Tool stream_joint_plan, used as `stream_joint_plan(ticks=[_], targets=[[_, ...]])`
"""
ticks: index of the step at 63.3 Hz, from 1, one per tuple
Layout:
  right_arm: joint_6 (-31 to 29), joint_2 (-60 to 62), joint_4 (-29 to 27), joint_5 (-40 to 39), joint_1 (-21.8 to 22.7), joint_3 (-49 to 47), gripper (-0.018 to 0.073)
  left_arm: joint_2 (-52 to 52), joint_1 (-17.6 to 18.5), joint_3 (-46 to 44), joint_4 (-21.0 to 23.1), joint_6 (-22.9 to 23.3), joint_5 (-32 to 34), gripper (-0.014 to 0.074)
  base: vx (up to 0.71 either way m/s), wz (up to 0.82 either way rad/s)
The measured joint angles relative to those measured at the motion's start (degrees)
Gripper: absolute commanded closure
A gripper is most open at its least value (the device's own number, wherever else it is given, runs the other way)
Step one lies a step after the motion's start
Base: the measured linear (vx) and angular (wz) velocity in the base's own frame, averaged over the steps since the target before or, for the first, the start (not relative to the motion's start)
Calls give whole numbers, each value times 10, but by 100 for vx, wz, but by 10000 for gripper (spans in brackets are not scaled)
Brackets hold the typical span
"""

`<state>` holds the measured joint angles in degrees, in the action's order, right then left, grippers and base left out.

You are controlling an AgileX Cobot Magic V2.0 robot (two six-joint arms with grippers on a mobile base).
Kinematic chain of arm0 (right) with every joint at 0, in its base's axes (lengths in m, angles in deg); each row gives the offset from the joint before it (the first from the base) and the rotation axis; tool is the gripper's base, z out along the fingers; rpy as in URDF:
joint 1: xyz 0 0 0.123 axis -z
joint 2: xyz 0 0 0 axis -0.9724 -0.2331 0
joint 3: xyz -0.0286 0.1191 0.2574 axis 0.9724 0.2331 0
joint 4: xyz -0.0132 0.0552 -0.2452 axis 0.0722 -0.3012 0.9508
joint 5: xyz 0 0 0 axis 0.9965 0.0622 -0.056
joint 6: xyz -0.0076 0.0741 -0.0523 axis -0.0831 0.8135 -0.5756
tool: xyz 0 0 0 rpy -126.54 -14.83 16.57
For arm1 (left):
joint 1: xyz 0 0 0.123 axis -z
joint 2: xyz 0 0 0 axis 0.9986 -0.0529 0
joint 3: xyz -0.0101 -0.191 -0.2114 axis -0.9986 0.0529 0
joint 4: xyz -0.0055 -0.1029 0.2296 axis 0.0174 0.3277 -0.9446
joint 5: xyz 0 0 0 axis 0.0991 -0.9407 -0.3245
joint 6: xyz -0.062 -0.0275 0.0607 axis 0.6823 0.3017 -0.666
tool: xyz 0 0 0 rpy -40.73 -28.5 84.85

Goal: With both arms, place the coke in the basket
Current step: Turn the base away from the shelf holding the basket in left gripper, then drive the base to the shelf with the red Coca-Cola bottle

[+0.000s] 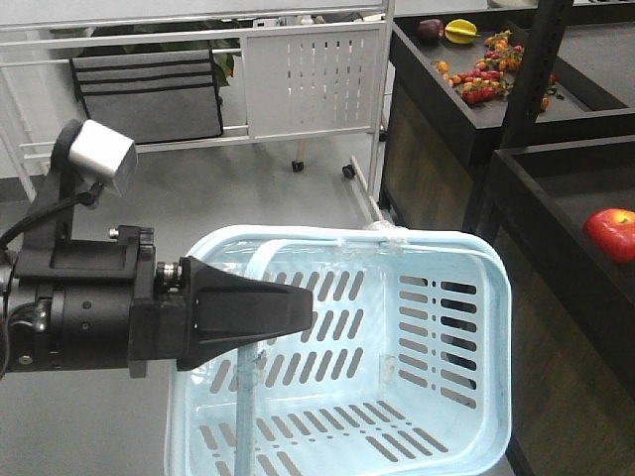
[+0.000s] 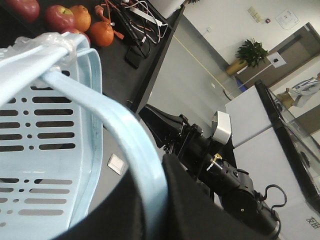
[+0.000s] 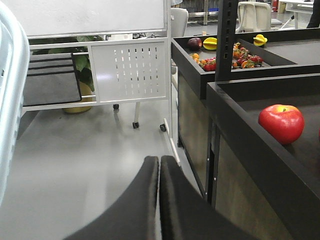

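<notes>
The coke is out of view in all frames. The pale blue basket [image 1: 456, 243] hangs tilted in the air with nothing inside. In the left wrist view its thin hoop handle [image 2: 125, 135] runs between the black jaws of my left gripper [image 2: 152, 167], which is shut on it. The basket's slotted wall [image 2: 50, 150] fills the left of that view. My right gripper [image 1: 303, 302] is shut on nothing and points forward to the right of the basket. My left gripper's silver-grey box [image 1: 104, 156] stands on a stalk. The right gripper [image 3: 159, 160] shows both fingers pressed together, the basket edge [image 3: 10, 100] to its left.
Black shelving [image 1: 556, 169] stands close on the right with a red apple [image 1: 610, 233] and small fruit [image 1: 486, 69] on it. A white wheeled board [image 1: 313, 79] stands behind on the grey floor. Apples and oranges [image 2: 70, 17] lie on a shelf beside the basket.
</notes>
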<state>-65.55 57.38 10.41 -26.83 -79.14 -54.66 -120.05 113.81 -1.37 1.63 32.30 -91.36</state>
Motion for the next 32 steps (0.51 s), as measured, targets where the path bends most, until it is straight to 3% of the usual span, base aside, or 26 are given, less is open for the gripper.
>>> stream_joint_plan(ticks=[32], targets=[[0,0,0,1,0,0,564,0,0,0,0,0,0,603,19,2]])
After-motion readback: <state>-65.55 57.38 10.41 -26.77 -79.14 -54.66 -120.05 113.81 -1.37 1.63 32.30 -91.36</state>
